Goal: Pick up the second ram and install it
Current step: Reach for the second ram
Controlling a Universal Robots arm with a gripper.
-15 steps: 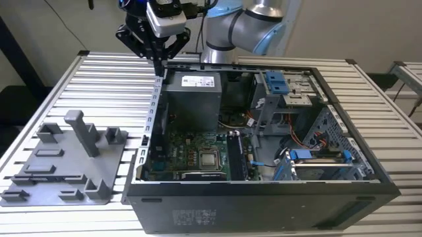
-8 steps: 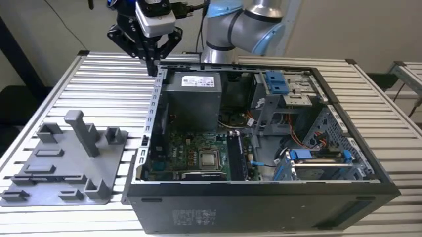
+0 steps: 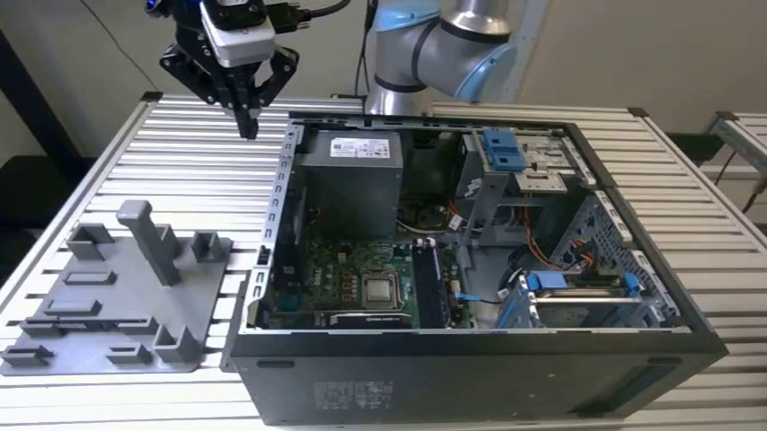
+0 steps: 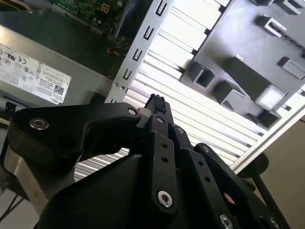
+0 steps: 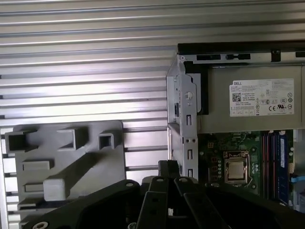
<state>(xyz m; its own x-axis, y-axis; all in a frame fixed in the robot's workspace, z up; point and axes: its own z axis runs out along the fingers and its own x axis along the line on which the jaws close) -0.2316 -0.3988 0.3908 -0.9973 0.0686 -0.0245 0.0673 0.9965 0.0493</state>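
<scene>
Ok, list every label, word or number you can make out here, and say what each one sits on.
white label on the silver power supply box: a heading, a code square and rows of fine print and marks, too small to quote reliably.
pale print on the front of the black case: blurred, unreadable.
grey tray: no text seen.
</scene>
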